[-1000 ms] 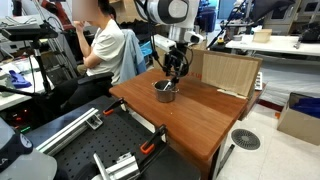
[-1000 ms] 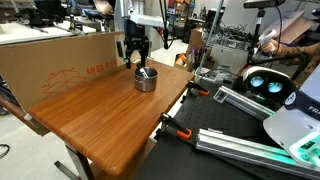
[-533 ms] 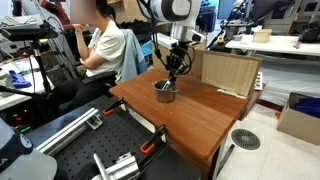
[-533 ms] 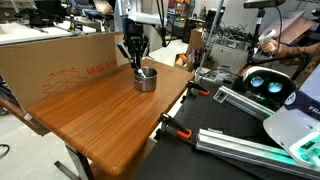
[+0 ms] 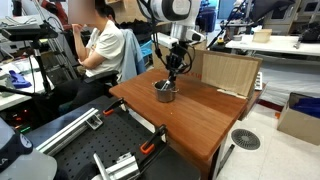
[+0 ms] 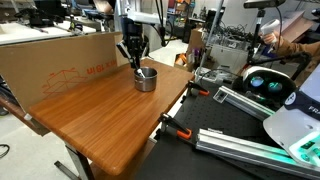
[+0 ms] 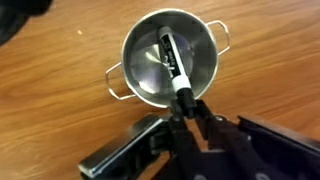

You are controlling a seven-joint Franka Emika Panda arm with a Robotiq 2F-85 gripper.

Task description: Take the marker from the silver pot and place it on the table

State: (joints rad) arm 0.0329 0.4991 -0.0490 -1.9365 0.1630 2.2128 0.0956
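Observation:
The silver pot (image 7: pixel 170 57) stands on the reddish-brown table (image 7: pixel 60 110), and shows in both exterior views (image 5: pixel 165 92) (image 6: pixel 146 79). In the wrist view the marker (image 7: pixel 174 69), dark with a white band, leans from the pot's floor up over its near rim. My gripper (image 7: pixel 186 108) is shut on the marker's upper, near end, just above the rim. In both exterior views the gripper (image 5: pixel 172 70) (image 6: pixel 133 60) hangs over the pot, pointing down; the marker is small but can be made out there.
A cardboard sheet (image 5: pixel 224 72) (image 6: pixel 60 62) stands upright along the table's back edge, close to the pot. A person (image 5: pixel 103 45) sits beside the table. A grey vent grille (image 5: pixel 245 139) lies in the floor, and silver metal rails (image 6: pixel 230 140) sit alongside the table.
The jaws have closed on the marker's end over the last second. The arm and the pot have stayed where they were.

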